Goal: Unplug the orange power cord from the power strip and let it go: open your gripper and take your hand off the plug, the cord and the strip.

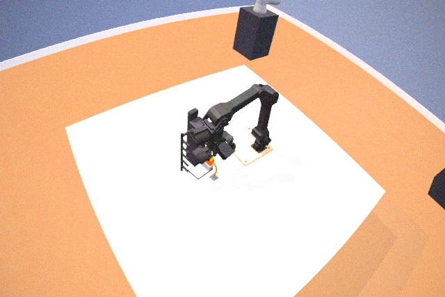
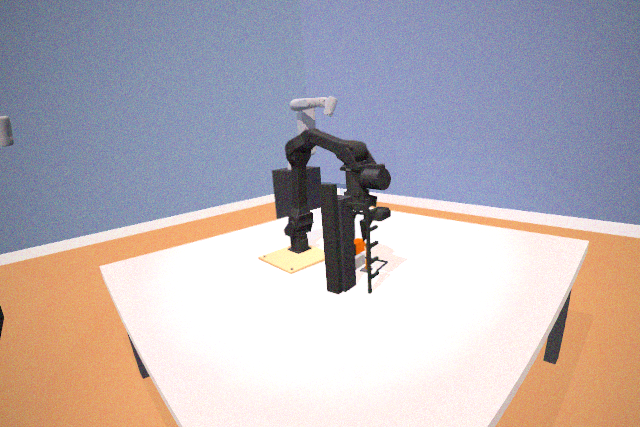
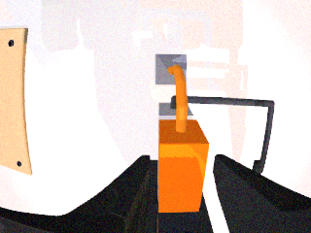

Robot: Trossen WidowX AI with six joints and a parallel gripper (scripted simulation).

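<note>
Pincer fingers of the dark six-joint arm's pincer (image 3: pixel 183 163) stand on either side of the boxy orange plug (image 3: pixel 183 158), partly open. The wrist view shows a thin gap on the right side and the left finger at or very near the plug's face. I judge that nothing is clamped yet.

The plug lies straight ahead of the pincer, centred between the fingers. Its long axis seems to run away from the tall dark upright power strip (image 2: pixel 338 236), whose face shows as the dark patch just below the plug in the wrist view. The round orange cord (image 3: pixel 179 97) leaves the plug's far end and bends over to a small grey square plate (image 3: pixel 170 68) on the desk. The coming move therefore looks like a squeeze across the plug's short sides, then a pull along that axis, away from the strip.

A thin black ladder-like rack (image 2: pixel 369 262) stands just beside the plug on the right in the wrist view, so the fingers have little room there.

The white square desk (image 2: pixel 361 360) also carries the tan plate (image 1: pixel 247 153) under the arm's base. Round it are an orange floor and blue walls, and a pale second arm sits on a dark box (image 1: pixel 255 33) well apart.
</note>
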